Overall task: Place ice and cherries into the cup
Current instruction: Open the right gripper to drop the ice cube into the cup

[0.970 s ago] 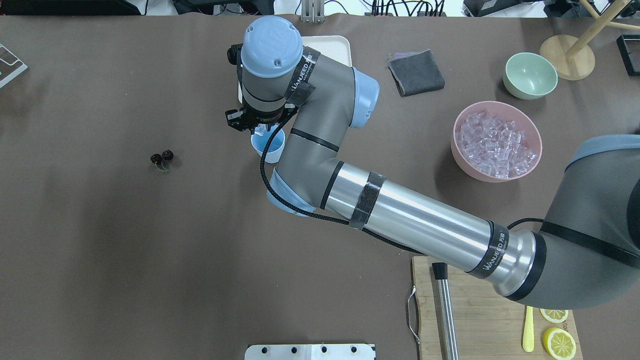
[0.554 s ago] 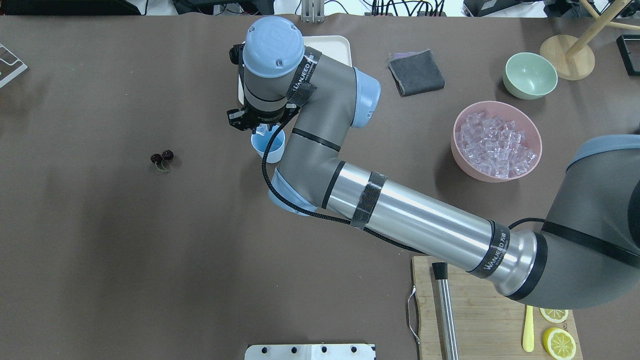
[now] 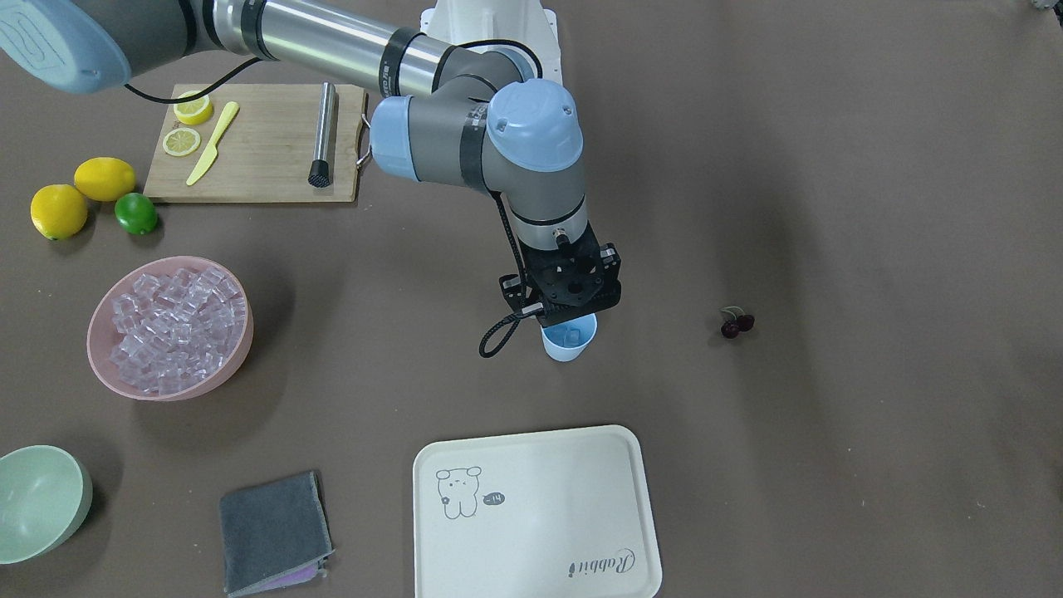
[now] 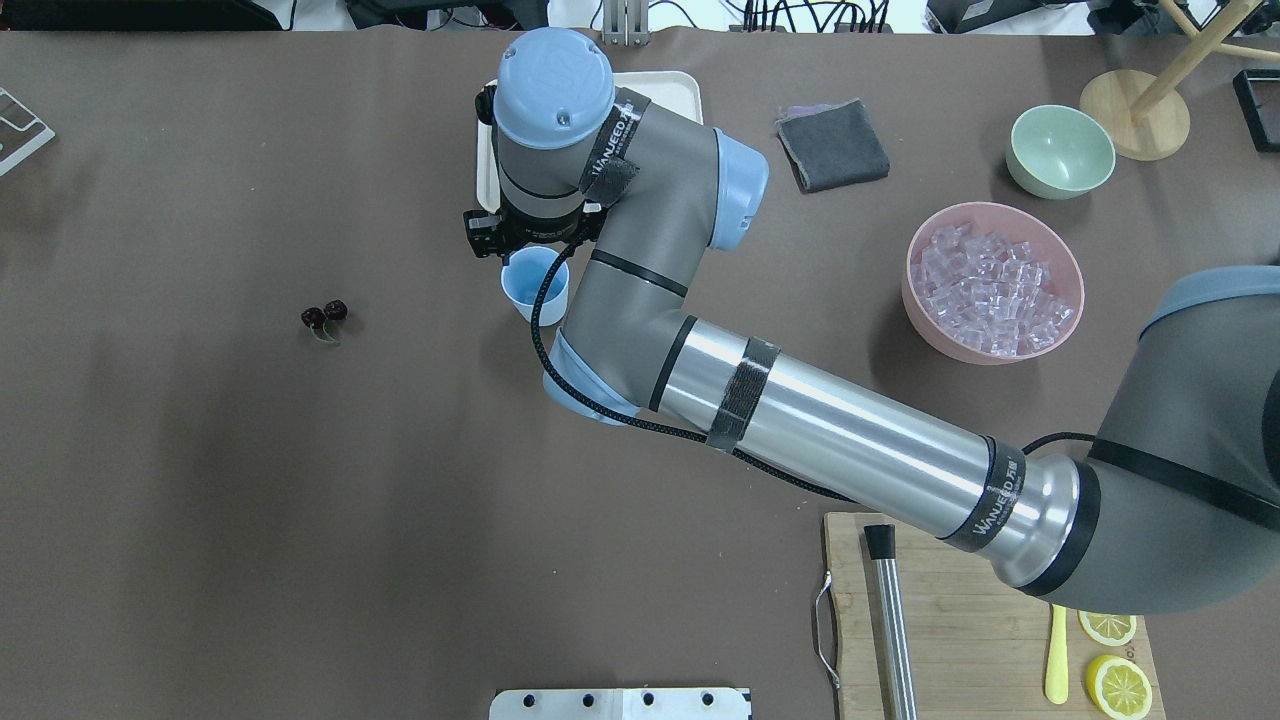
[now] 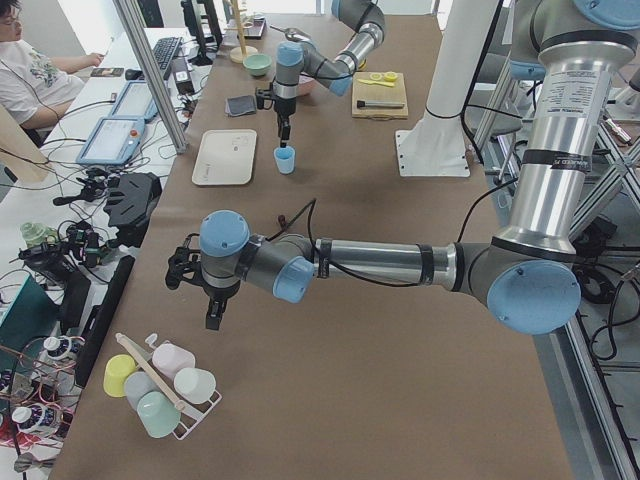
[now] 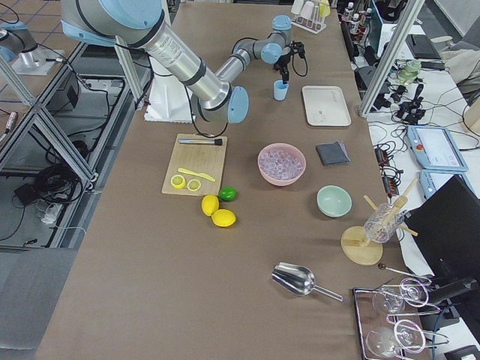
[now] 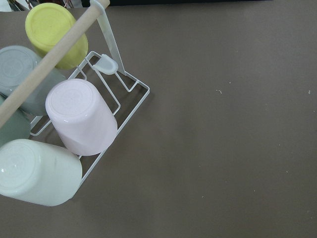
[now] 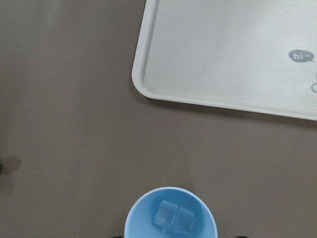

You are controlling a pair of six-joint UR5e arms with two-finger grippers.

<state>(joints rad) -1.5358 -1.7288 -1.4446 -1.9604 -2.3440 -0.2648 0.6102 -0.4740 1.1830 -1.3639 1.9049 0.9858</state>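
Note:
The light-blue cup (image 4: 533, 283) stands upright mid-table and holds two clear ice cubes (image 8: 172, 216). It also shows in the front view (image 3: 570, 339). My right gripper (image 3: 571, 311) hangs just above the cup's far rim. Only its fingertip edges show in the right wrist view, set wide apart, with nothing between them. More ice (image 4: 995, 290) fills the pink bowl (image 4: 920, 300). The cherries (image 4: 324, 316) lie on the table left of the cup, apart from both grippers. My left gripper (image 5: 213, 318) hovers over the table's far left end; I cannot tell if it is open.
A cream tray (image 4: 680, 95) lies just beyond the cup. A grey cloth (image 4: 832, 145) and a pale green bowl (image 4: 1060, 150) sit further right. A cutting board (image 4: 960, 620) with lemon slices is near right. A rack of mugs (image 7: 74, 114) stands under my left wrist.
The ice cube held over the cup has dropped into it. My right gripper has shifted slightly toward the tray, so the whole cup rim now shows.

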